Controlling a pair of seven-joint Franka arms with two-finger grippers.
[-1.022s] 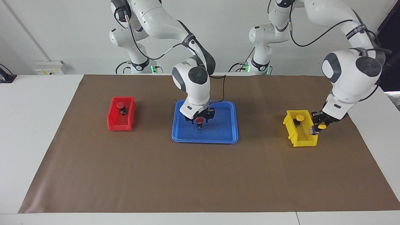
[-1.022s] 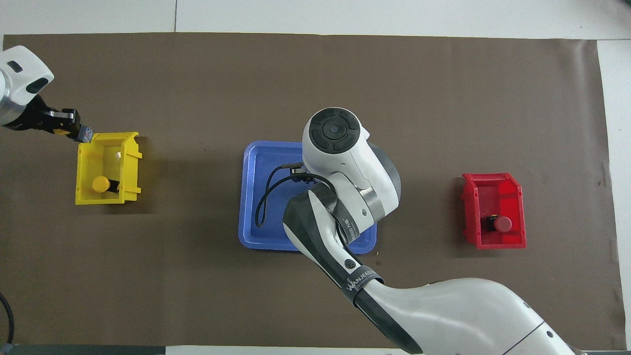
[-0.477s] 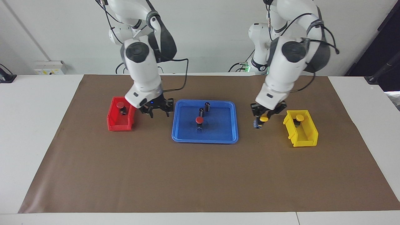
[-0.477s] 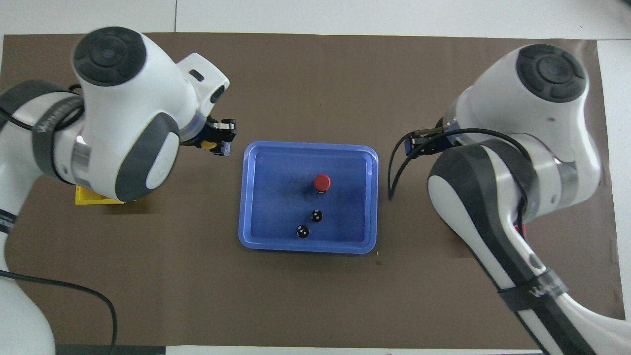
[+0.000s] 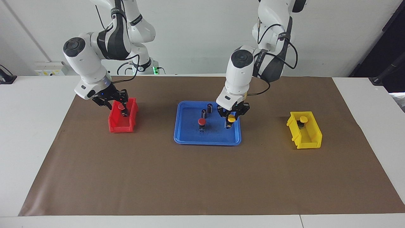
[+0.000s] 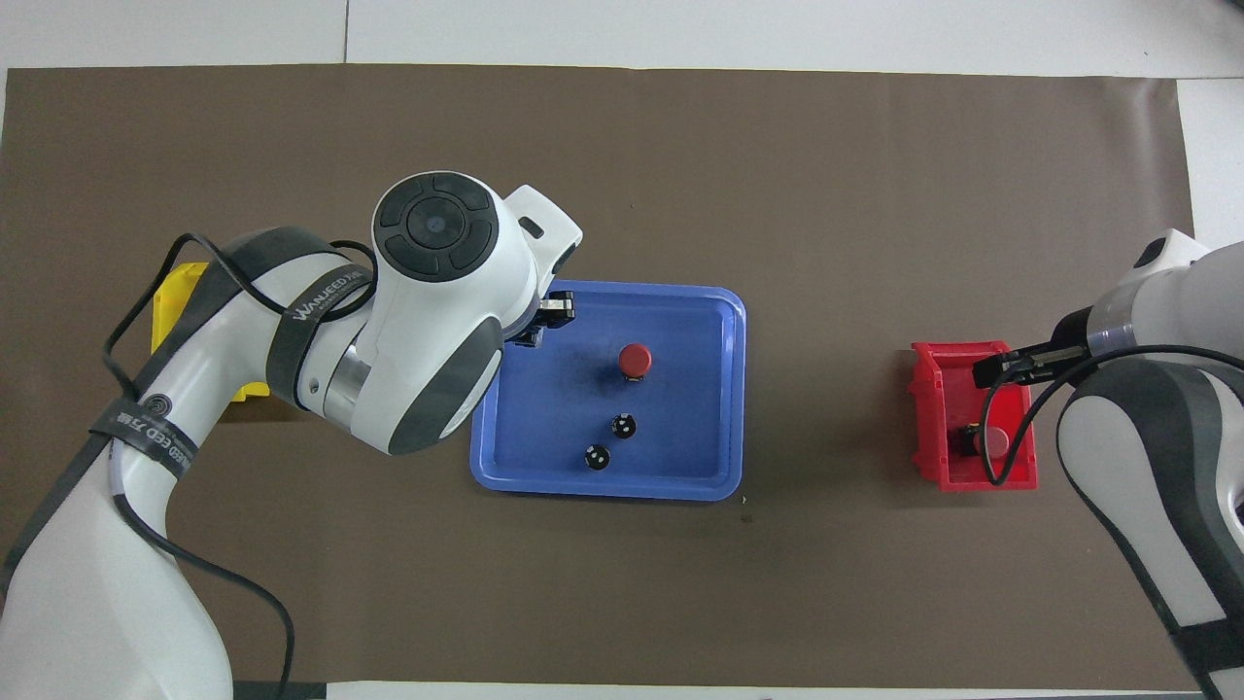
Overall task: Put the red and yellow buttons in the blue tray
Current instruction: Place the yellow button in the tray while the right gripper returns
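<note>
The blue tray [image 5: 207,142] lies mid-table and also shows in the overhead view [image 6: 705,486]. One red button [image 5: 201,121] stands upright in it [image 6: 635,359]. My left gripper [image 5: 230,122] is shut on a yellow button [image 5: 231,118] and holds it low over the tray's end toward the left arm. The arm hides that button in the overhead view. My right gripper [image 5: 115,103] is open over the red bin [image 5: 120,128], well above the second red button [image 5: 121,107] that lies inside [image 6: 991,442]. The second yellow button [image 5: 303,119] sits in the yellow bin [image 5: 308,142].
Two dark capless cylinders [image 5: 204,113] [image 5: 209,107] stand in the tray, nearer to the robots than the red button. In the overhead view the left arm covers most of the yellow bin [image 6: 173,292]. A brown mat [image 5: 202,183] covers the table.
My left gripper has carried the yellow button from beside the yellow bin to over the blue tray. My right gripper has moved from beside the tray to over the red bin.
</note>
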